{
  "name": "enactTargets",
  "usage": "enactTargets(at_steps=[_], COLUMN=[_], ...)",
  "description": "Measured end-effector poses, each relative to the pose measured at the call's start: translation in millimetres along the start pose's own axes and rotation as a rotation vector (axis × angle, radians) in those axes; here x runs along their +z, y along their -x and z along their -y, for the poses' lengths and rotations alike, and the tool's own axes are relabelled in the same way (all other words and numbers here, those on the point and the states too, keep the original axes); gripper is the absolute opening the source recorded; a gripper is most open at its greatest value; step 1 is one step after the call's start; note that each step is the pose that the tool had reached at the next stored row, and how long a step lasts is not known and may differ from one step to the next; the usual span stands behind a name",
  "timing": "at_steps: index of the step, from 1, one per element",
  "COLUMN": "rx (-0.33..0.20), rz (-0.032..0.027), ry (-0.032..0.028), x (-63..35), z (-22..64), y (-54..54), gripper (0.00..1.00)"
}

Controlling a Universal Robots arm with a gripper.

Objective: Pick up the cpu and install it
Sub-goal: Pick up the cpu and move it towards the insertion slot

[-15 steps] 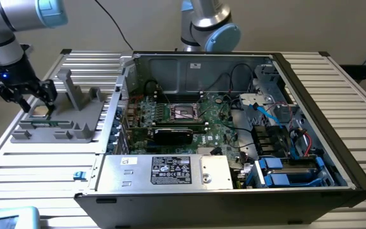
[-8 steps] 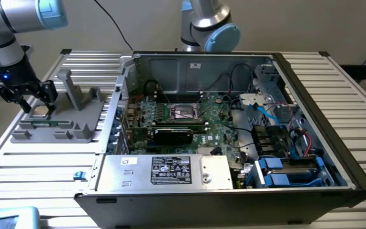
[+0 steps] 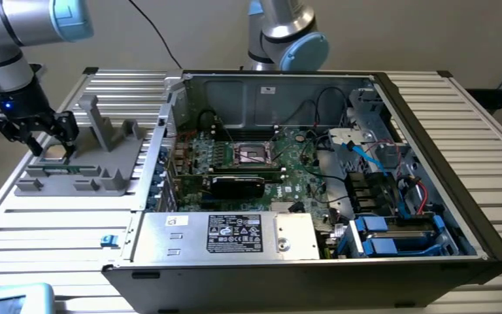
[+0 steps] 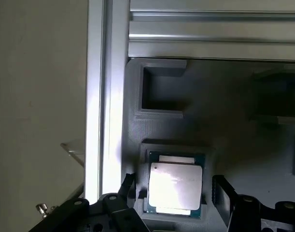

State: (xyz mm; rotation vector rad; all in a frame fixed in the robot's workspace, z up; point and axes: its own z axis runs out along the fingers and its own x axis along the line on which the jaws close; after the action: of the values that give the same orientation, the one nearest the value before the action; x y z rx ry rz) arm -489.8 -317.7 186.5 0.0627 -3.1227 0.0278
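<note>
The cpu (image 4: 175, 186), a small flat square chip with a pale metal top, lies in a square recess of the grey holder (image 4: 137, 130). In the exterior view the same grey holder (image 3: 94, 171) sits at the exterior view's left on the slatted table, and my gripper (image 3: 48, 148) hangs just above its left end. My gripper (image 4: 175, 189) is open, one black finger on each side of the chip and apart from it. The open computer case (image 3: 321, 190) shows the motherboard with its bare cpu socket (image 3: 255, 154).
Grey upright posts (image 3: 107, 131) rise from the holder beside my gripper. A silver power supply box (image 3: 225, 234) with a black label fills the case's front. A second arm's base (image 3: 282, 36) stands behind the case. An aluminium table rail (image 4: 101, 96) runs along the holder's edge.
</note>
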Motion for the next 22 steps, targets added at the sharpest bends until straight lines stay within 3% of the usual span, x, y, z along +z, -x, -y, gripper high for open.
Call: enactTargets(at_steps=[4,22], rx=[0.0,0.0], rz=[-0.0002,-0.002], ry=[-0.0032,-0.0036], x=[1.7,0.7], z=[-1.1,-1.4], y=[0.1,1.4], gripper=[0.74,0.74])
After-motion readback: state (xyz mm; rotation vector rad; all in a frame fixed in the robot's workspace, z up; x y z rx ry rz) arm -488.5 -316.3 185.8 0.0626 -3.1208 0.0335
